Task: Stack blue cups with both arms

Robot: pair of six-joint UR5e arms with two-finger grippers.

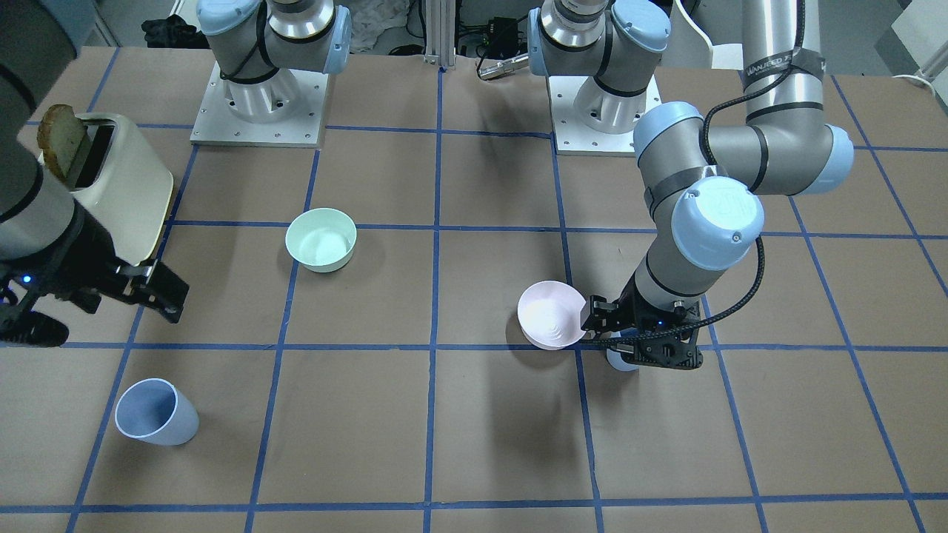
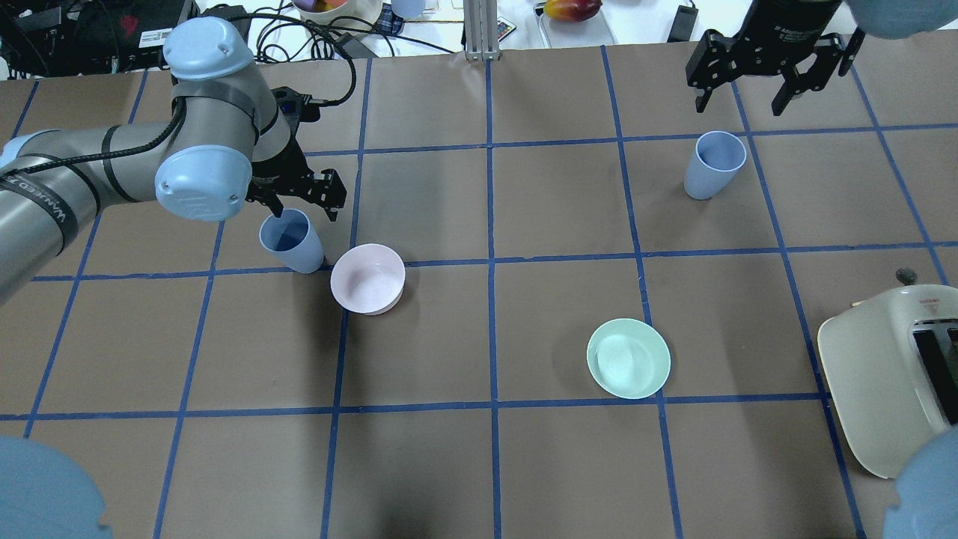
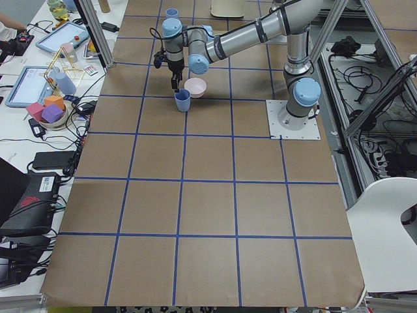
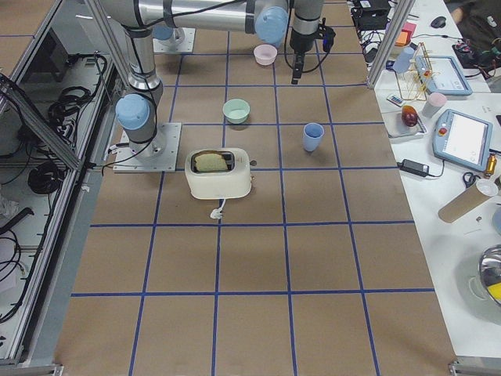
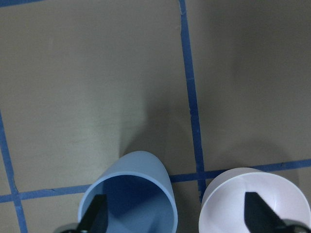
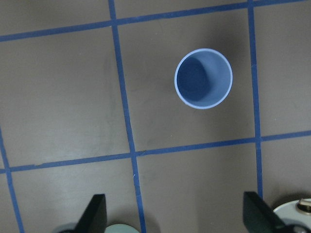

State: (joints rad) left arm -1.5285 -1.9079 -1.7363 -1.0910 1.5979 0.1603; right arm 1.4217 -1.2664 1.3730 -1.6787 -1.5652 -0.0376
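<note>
Nothing stacked yet. Left gripper [image 2: 303, 203] is held wide, empty, over first blue cup [image 2: 290, 241], centre-left (pink bowl [image 2: 368, 278] just beside). Right gripper [image 2: 741, 105], also wide and empty, is positioned near second blue cup [image 2: 715, 165], upper right. Both grasps outstanding.

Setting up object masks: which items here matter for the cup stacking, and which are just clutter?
Job: left cup, right cup, left claw, right claw.
Clutter: pink bowl, green bowl, toaster.
</note>
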